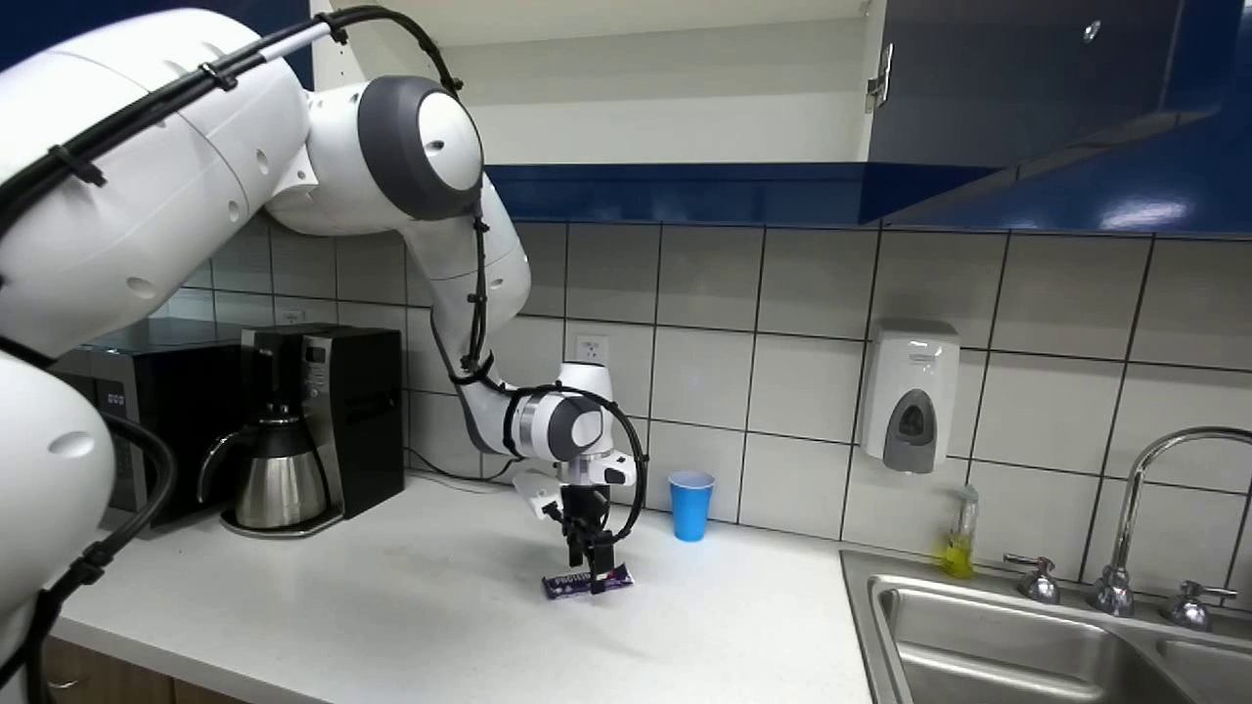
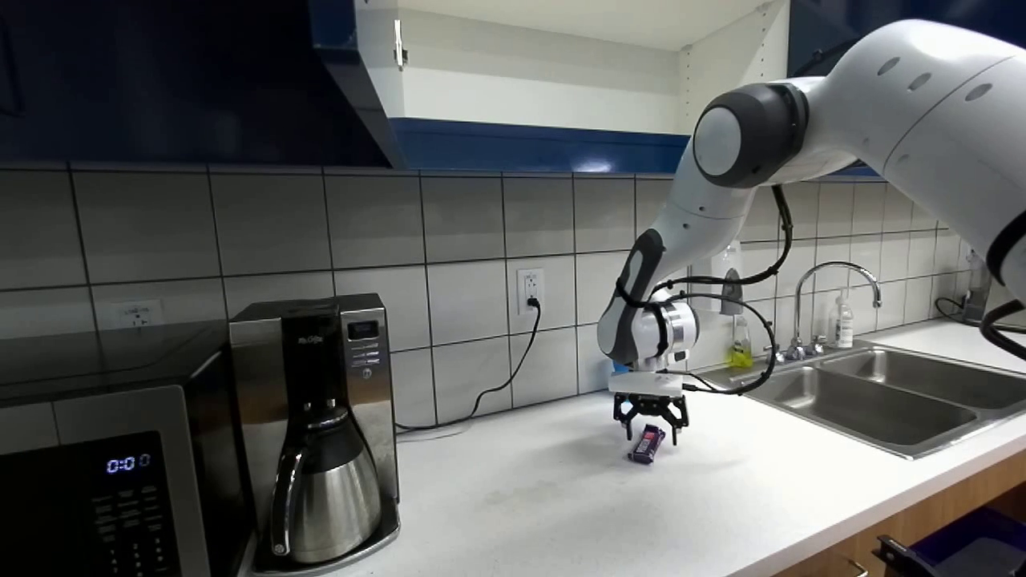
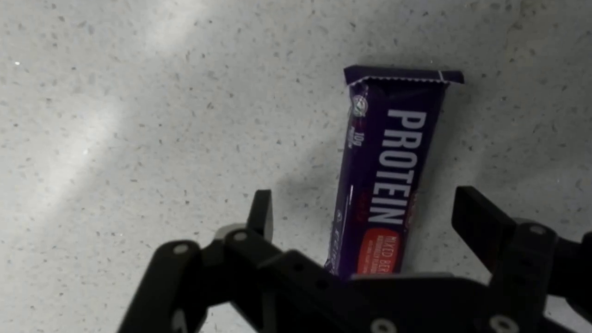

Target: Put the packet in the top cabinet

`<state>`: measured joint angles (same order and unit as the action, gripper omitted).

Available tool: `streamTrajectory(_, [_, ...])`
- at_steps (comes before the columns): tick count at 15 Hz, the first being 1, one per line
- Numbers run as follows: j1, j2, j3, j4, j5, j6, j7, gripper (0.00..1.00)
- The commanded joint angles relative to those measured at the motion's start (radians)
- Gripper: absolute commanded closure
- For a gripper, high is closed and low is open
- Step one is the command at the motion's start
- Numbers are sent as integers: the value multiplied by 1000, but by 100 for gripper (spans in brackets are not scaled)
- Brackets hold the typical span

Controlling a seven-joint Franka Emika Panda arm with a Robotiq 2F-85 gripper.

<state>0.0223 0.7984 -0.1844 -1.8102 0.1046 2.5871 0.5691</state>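
The packet is a dark purple protein bar wrapper lying flat on the white counter. It shows in both exterior views (image 1: 564,586) (image 2: 647,444) and in the wrist view (image 3: 388,171). My gripper (image 1: 587,574) points down just over it, also seen in an exterior view (image 2: 652,438). In the wrist view my gripper (image 3: 363,198) is open, one finger on each side of the packet, with gaps on both sides. The packet's near end is hidden behind the gripper body. The top cabinet (image 1: 685,191) (image 2: 537,146) is above the counter, open, with a white interior.
A blue cup (image 1: 691,506) stands near the gripper by the tiled wall. A coffee maker (image 2: 321,433) and microwave (image 2: 120,481) stand at one end. A sink (image 1: 988,626) is at the other. The cabinet's open door (image 1: 1017,88) sticks out; a soap dispenser (image 1: 912,396) is on the wall.
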Motion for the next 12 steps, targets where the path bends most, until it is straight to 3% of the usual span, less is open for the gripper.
streamTrajectory(1, [14,33,-15,45,17,-3,28,0])
streamTrajectory(9, [16,71,-18,85,14,-7,37,0])
streamTrajectory(10, [15,74,-17,89,15,-7,36,25])
streamTrajectory(12, [14,79,-18,97,15,-8,35,35])
